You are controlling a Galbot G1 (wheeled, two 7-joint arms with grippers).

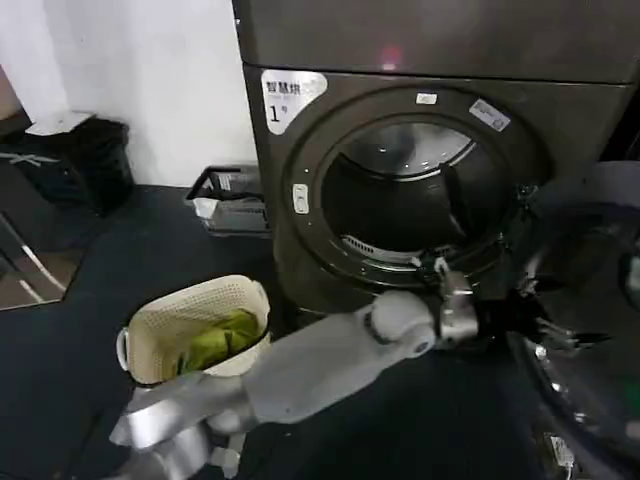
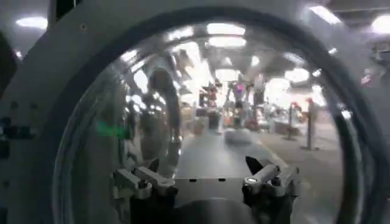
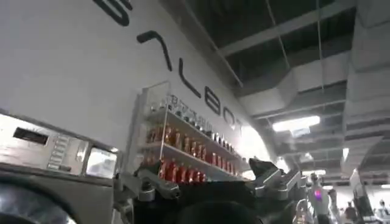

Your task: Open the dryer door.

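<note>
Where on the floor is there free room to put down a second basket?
Bare floor lies left of the laundry basket toward the black bin, and between basket and black tray. It is crowded before the dryer: the left gripper, open, faces the swung-open dryer door. The right gripper, open, points toward wall shelves.

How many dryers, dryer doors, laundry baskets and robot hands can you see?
dryer: 1
dryer door: 1, swung open
laundry basket: 1
hands: 2, the left hand at the door glass and the right hand away from it
Total: 5
</note>
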